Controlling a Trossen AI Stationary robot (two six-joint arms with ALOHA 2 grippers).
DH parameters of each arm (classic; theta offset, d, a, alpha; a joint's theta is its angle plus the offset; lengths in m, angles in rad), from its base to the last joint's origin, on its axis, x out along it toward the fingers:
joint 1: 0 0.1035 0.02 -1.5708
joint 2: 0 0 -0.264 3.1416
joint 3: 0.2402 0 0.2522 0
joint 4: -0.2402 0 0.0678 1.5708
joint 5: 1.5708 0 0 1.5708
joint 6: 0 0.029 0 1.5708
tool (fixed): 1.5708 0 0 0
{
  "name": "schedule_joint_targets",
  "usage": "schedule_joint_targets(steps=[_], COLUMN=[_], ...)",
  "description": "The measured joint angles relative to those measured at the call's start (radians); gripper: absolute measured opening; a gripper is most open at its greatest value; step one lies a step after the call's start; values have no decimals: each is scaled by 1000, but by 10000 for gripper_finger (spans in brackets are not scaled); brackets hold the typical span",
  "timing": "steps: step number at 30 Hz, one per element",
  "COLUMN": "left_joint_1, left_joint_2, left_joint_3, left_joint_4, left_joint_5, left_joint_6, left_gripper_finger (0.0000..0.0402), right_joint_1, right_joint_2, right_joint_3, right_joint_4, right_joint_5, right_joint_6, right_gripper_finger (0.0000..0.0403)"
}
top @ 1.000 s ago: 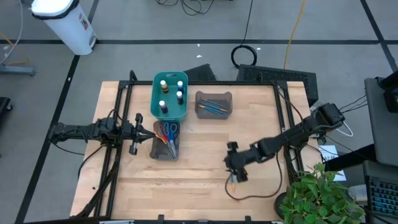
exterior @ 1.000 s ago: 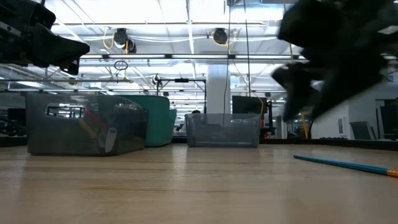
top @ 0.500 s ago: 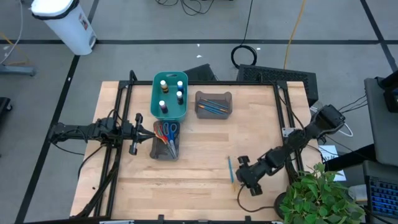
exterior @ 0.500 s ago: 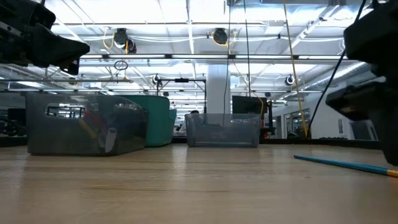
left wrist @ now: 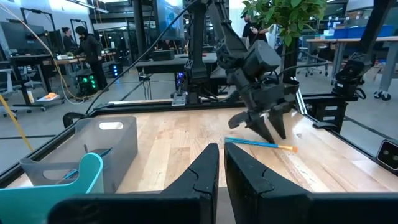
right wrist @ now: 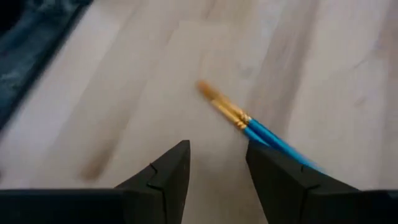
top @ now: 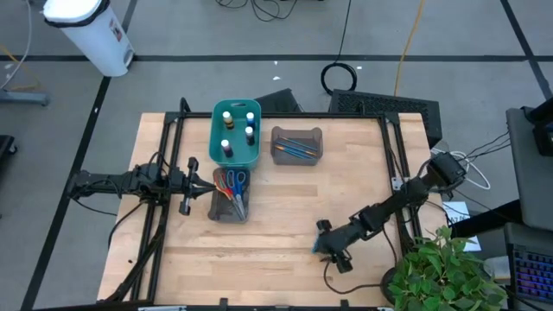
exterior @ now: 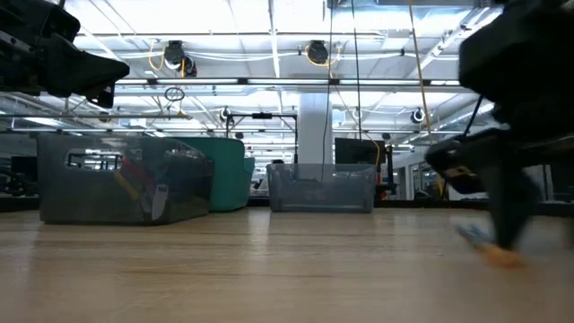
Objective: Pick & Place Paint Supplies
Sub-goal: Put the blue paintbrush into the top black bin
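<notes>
Two thin blue brushes (right wrist: 267, 135) with orange tips lie flat on the wooden table near its front right. My right gripper (right wrist: 217, 152) hangs open just above them, slanting down. The brush shafts run past one finger (right wrist: 277, 171). The left wrist view shows the same brushes (left wrist: 258, 144) under that gripper (left wrist: 268, 127). My left gripper (left wrist: 219, 165) waits shut at the table's left side, level, beside the scissors bin (top: 230, 194).
A teal bin (top: 236, 134) with white-capped bottles and a grey bin (top: 296, 144) with brushes stand at the far middle. A grey bin with scissors stands left of centre. A potted plant (top: 445, 272) leans over the near right corner. Bare wood lies between the bins and the brushes.
My right gripper has swung out toward the near right corner and come back left. It has sunk to just above the table at the blue brushes and has tipped further downward.
</notes>
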Motion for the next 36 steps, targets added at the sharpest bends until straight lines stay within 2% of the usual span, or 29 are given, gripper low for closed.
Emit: schedule_joint_targets(steps=[8,14,18,21,25,28,32,36], left_joint_1=[0,0,0,0,0,0,0,0], left_joint_2=[0,0,0,0,0,0,0,0], left_joint_3=[0,0,0,0,0,0,0,0], left_joint_4=[1,2,2,2,2,3,3,3], left_joint_5=[0,0,0,0,0,0,0,0], left_joint_6=[0,0,0,0,0,0,0,0], left_gripper_finger=[33,33,33,33,33,33,33,33], right_joint_1=[-83,-139,-195,-241,-257,-261,-263,-269], right_joint_2=[7,8,7,9,85,174,275,318], right_joint_3=[-2,-3,-1,19,93,188,304,394], right_joint_4=[148,242,348,378,367,295,143,20], right_joint_5=[208,248,323,268,222,177,179,180], right_joint_6=[-154,-206,-179,-176,-186,-215,-204,-197], right_gripper_finger=[157,157,154,153,155,155,155,154])
